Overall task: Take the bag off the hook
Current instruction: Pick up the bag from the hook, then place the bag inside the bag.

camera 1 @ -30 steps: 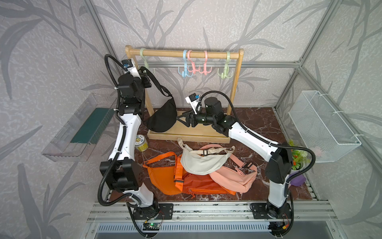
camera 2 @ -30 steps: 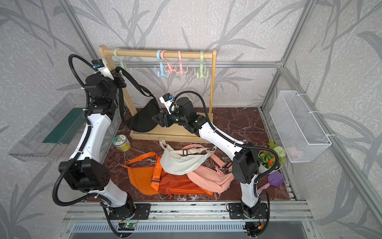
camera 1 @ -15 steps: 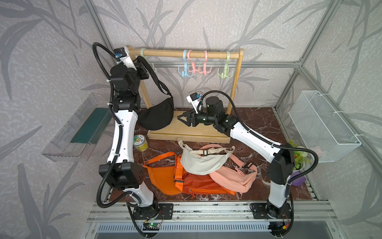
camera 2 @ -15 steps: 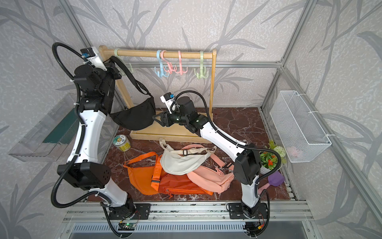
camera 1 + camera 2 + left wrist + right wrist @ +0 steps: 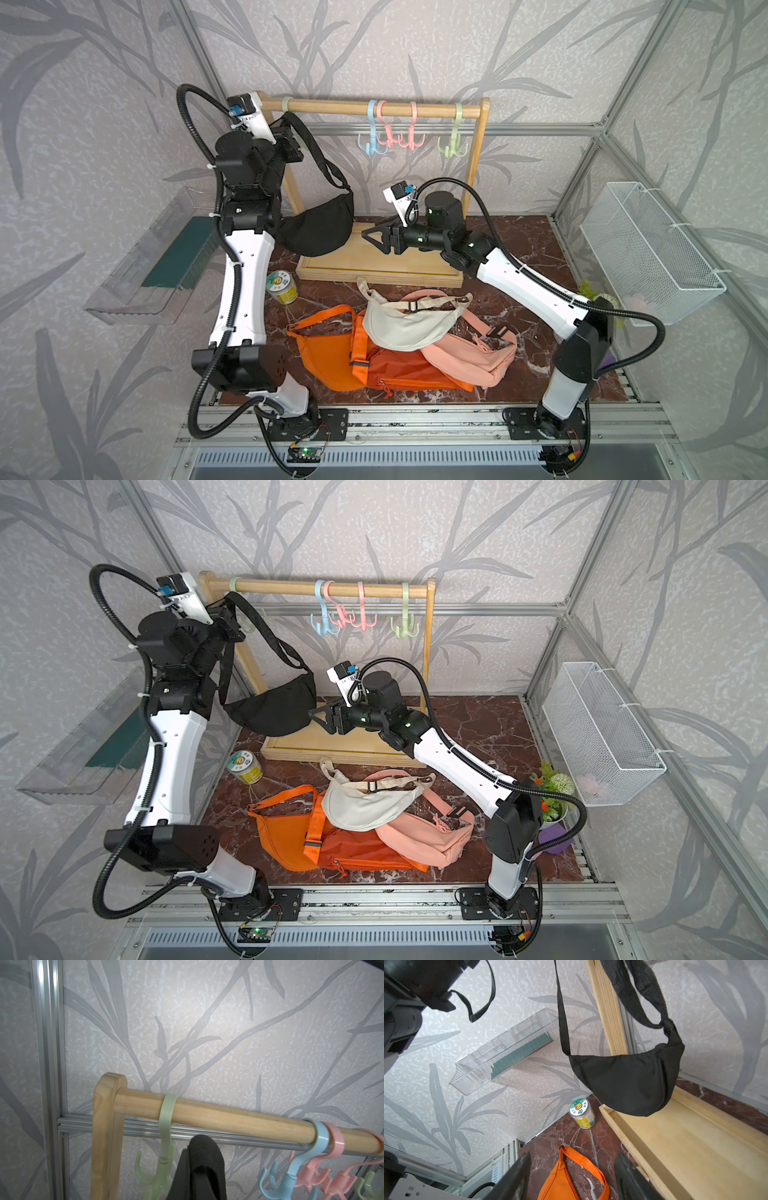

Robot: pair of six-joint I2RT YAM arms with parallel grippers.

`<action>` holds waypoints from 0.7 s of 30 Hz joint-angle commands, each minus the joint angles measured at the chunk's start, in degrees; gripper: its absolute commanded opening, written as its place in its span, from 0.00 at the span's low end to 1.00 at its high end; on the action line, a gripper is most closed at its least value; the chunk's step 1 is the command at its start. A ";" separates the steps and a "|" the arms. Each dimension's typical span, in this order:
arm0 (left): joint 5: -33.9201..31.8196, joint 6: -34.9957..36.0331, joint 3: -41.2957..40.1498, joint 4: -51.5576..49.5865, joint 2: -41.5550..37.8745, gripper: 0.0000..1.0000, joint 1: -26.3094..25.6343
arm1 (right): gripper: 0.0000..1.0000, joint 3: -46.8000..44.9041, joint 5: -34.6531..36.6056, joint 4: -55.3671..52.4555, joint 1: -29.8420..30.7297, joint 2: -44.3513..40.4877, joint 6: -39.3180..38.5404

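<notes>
Left end effector [image 5: 293,137] clenches one black bag [image 5: 318,228]; right end effector [image 5: 368,237] released; five hooks [image 5: 412,124].

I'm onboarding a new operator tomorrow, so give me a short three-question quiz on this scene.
1. Which hand grips the strap of the black bag? A. left hand B. right hand C. neither
2. True or false: the right hand is shut.
3. How many bags lie on the marble table?
Key: 1 A. 2 False: its jaws stand open and empty. 3 Four: orange bag, red-orange bag, cream bag, pink bag.
</notes>
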 commanded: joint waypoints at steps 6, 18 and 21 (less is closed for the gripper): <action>4.66 -2.26 -7.63 1.87 -15.48 0.00 -4.80 | 0.70 1.31 5.44 -4.03 0.79 -10.56 -9.04; 10.79 -11.04 -24.80 3.08 -32.32 0.00 -14.10 | 0.76 -3.35 6.91 -6.58 5.78 -23.56 -24.85; 12.79 -14.09 -29.45 4.48 -35.59 0.00 -16.38 | 0.79 -5.45 4.36 -9.45 7.64 -26.60 -28.06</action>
